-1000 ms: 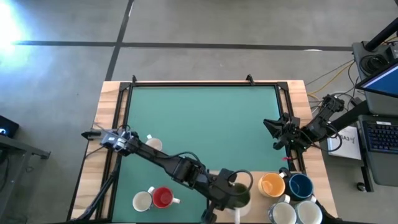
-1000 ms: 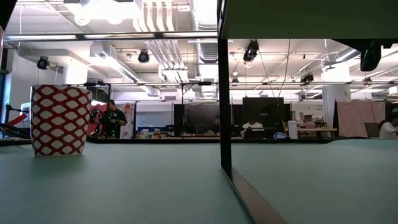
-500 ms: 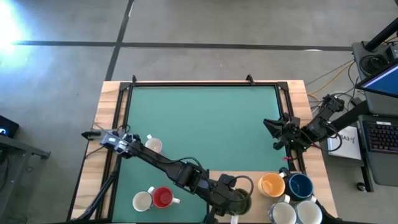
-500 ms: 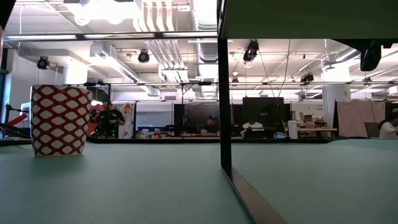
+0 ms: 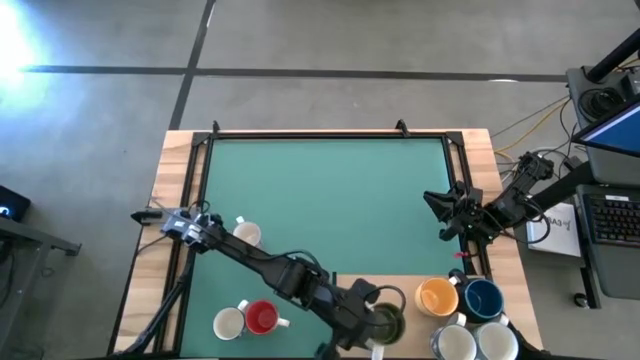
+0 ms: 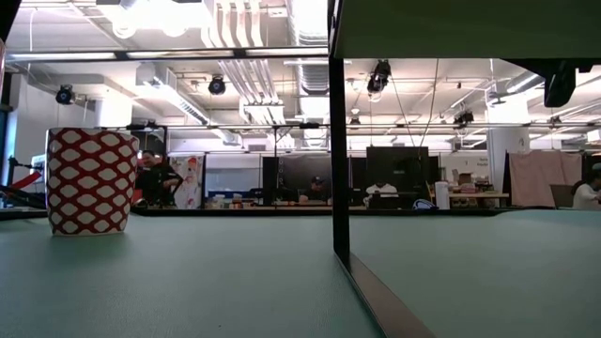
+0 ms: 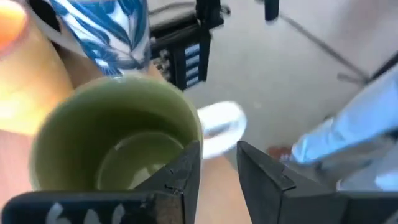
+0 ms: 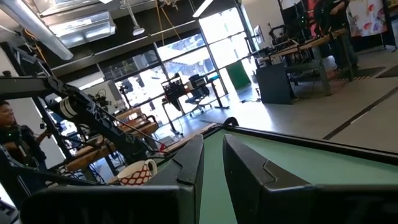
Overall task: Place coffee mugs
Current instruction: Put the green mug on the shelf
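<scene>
Low centre of the high view, your left gripper (image 5: 378,322) sits over the olive-lined mug (image 5: 385,322), fingers (image 7: 180,171) parted astride its rim; your right gripper (image 5: 437,205) waits mid-right, fingers narrowly apart, empty.

Green mat (image 5: 330,200) — laptop (image 5: 612,130) beside table

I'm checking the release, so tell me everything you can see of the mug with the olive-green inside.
The green-lined mug looks like glazed ceramic, with an olive-green inside and a white handle on its side. It stands upright and looks empty, near the table's front edge beside the orange mug. The left gripper is right over it; one finger is against the rim near the handle, the jaws a little apart. The mug is not gripped.
</scene>
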